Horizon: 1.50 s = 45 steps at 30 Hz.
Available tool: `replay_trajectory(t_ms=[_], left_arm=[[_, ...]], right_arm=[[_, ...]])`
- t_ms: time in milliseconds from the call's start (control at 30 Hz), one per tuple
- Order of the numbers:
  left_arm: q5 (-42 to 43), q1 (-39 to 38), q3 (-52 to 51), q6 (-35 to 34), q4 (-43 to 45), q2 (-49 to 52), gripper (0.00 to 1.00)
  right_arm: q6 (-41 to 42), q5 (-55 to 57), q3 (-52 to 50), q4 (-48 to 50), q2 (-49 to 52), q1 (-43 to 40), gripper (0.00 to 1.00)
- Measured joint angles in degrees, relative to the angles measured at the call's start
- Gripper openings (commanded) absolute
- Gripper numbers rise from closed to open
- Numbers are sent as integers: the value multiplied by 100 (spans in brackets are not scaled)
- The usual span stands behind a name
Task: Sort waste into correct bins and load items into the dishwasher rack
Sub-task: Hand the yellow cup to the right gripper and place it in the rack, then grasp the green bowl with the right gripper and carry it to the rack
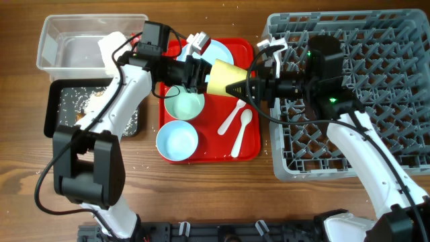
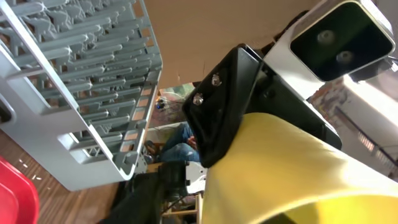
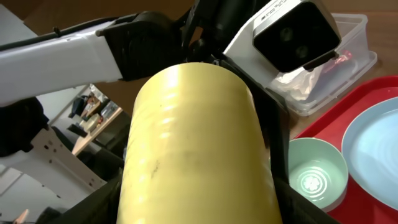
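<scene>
Overhead: I see the small yellow cup [image 1: 223,77] lying on its side in the air above the red tray [image 1: 215,146], caught between my two arms.
Left claw: the left claw [image 1: 201,74] meets the cup at the end nearer the clear tub [image 1: 54,40]. In the right wrist view one of its black fingers [image 3: 277,143] lies flat along the cup's side, but it is opening to let go of the cup. Its other finger is hidden behind the cup.
Right claw: the right claw [image 1: 240,87] takes the end nearer the dishwasher rack [image 1: 403,81]. Its own wrist view shows dark fingers hugging both sides of the cup, so this one is clamped on it.
Left wrist: a right-claw finger [image 2: 227,99] rests on the yellow wall, with the rack beyond it.
Red tray: it holds the mint-green bowl [image 1: 183,104], the pale blue bowl [image 1: 177,141], the pale blue plate [image 1: 225,52] and the white cutlery [image 1: 242,134].
Bins: the black tray [image 1: 57,101] sits just in front of the clear tub, with rice grains [image 1: 74,99] scattered in it.
Worktop: the wooden worktop [image 1: 201,195] carries the rack on my right side.
</scene>
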Motion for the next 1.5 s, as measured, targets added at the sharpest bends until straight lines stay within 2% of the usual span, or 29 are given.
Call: replay_trajectory(t_ms=[100,200,267,333,367,433,533,667,767,833,933,1033,1167,1233,1300,1400,1500], left_arm=[[-186,0,0,-22,-2,0,60],[-844,28,2,-15,-2,-2,64],[-1976,59,0,-17,2,-17,68],[-2889,63,2,-17,-13,-24,68],[-3606,63,2,-17,-35,-24,68],[-4568,63,2,-15,-79,-26,69],[-5681,63,2,-17,-146,-26,70],[-6325,63,2,-15,-240,-26,72],[-6522,63,2,-15,-240,-26,74],[-6570,63,2,-15,-240,-26,75],[-6614,63,2,-15,-243,-26,75],[-6634,63,2,-15,-240,-26,75],[-6651,63,2,-15,-243,-26,75],[-6653,66,2,-15,-245,-31,75],[-6655,111,2,-15,-286,-136,77],[-6653,472,2,-15,-337,-748,82],[-6653,1110,66,-17,-568,-1460,98]], right_arm=[[216,-39,4,-280,-13,-699,47],[306,723,52,-1637,-170,-1384,47],[323,1849,59,-2955,-529,-1611,47],[326,2844,396,-4452,-894,-1552,47],[323,3305,632,-5003,-1071,-1488,47],[415,4277,1355,-6293,-1215,-1257,47],[734,5368,1652,-7329,-1263,-811,47],[931,5842,1652,-8105,-520,-704,47],[944,5949,1578,-8306,127,-704,47],[942,5969,1167,-8131,256,-704,49],[942,5965,706,-7868,511,-704,76],[929,5965,673,-7746,551,-704,82],[922,5947,850,-7593,551,-704,80],[807,5733,1639,-7425,566,-704,75],[619,5274,2400,-6778,566,-640,72],[737,4968,2618,-5311,590,2,68],[1119,4929,2664,-4323,1104,807,59]])
